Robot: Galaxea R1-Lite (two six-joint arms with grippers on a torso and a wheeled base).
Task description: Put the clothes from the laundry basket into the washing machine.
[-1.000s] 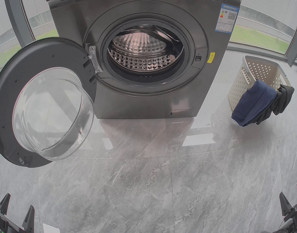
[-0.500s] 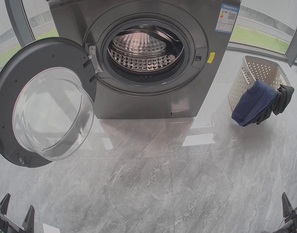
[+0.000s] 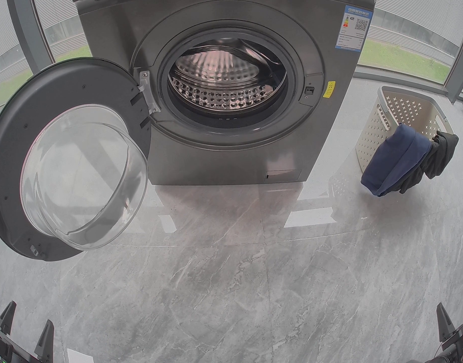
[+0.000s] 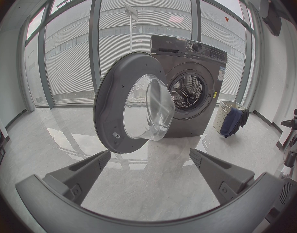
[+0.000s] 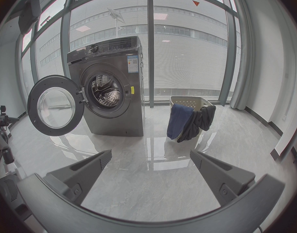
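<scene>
A grey washing machine (image 3: 221, 76) stands ahead with its round door (image 3: 65, 162) swung wide to the left and its steel drum (image 3: 224, 79) bare. To the right sits a beige laundry basket (image 3: 393, 112) with a blue garment (image 3: 395, 160) and a black garment (image 3: 438, 155) draped over its front rim. My left gripper (image 3: 24, 328) hangs low at the near left, open and holding nothing. My right gripper (image 3: 456, 311) is low at the near right, also open, well short of the basket (image 5: 187, 102). The blue garment (image 5: 177, 120) and the machine (image 4: 190, 91) lie far beyond the open fingers.
Glossy grey marble floor (image 3: 251, 278) stretches between me and the machine. Tall windows (image 5: 187, 49) run behind the machine and basket. The open door (image 4: 132, 104) juts into the floor space on the left. A white wall (image 5: 278, 81) closes off the right side.
The right gripper has shifted slightly at the head view's edge. The machine, basket and clothes stay where they were.
</scene>
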